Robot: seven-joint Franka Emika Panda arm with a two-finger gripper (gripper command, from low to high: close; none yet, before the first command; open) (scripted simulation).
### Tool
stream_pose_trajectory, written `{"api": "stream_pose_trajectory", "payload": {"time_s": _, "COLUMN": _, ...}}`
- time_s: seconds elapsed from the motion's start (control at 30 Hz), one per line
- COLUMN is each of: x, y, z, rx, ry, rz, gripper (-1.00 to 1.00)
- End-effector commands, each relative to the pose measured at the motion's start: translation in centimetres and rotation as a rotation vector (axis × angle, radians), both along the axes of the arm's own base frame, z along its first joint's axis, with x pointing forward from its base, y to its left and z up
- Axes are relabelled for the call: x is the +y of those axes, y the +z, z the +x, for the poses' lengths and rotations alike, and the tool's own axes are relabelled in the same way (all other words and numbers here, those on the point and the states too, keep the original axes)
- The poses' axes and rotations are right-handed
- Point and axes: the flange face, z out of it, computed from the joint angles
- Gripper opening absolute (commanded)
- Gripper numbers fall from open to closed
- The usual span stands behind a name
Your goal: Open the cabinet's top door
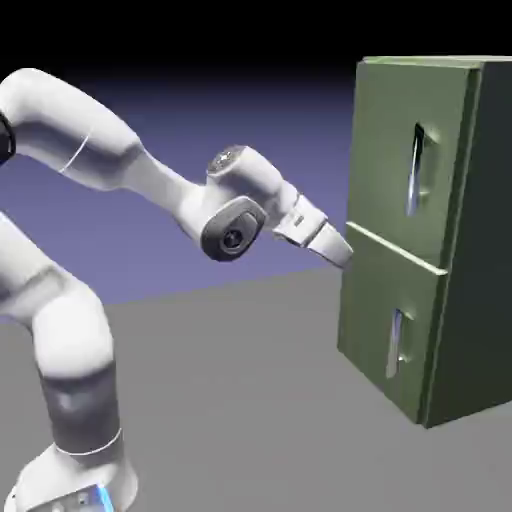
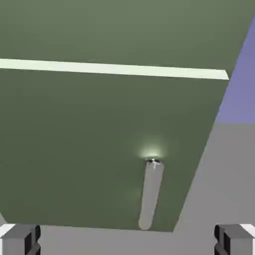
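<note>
Raising the empty, wide-spread gripper squarely astride the handle before pinching seemed wisest; it sat below the handle, apparently just short of the cabinet. The top door stood shut behind the handle.

Matt olive cabinet, with glossy metal handles (properly mirror-like, the upper).

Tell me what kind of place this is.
A simulated robot test scene, most likely: a white Franka Panda arm, an olive-green two-door cabinet on a bare grey surface, and a plain blue-violet backdrop.
</note>
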Motion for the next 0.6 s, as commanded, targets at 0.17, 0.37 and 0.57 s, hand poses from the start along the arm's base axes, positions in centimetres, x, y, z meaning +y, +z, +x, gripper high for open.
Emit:
{"api": "stream_pose_trajectory", "payload": {"time_s": 0.17, "x": 2.0, "y": 3.6, "z": -0.2, "rx": -0.065, "ry": 0.056, "rz": -0.018, "gripper": 0.00}}
{"api": "stream_pose_trajectory", "payload": {"time_s": 0.37, "x": 3.2, "y": 6.7, "z": -0.7, "rx": -0.134, "ry": 0.094, "rz": -0.035, "gripper": 0.00}}
{"api": "stream_pose_trajectory", "payload": {"time_s": 0.57, "x": 3.6, "y": 9.2, "z": -1.3, "rx": -0.209, "ry": 0.114, "rz": -0.047, "gripper": 0.00}}
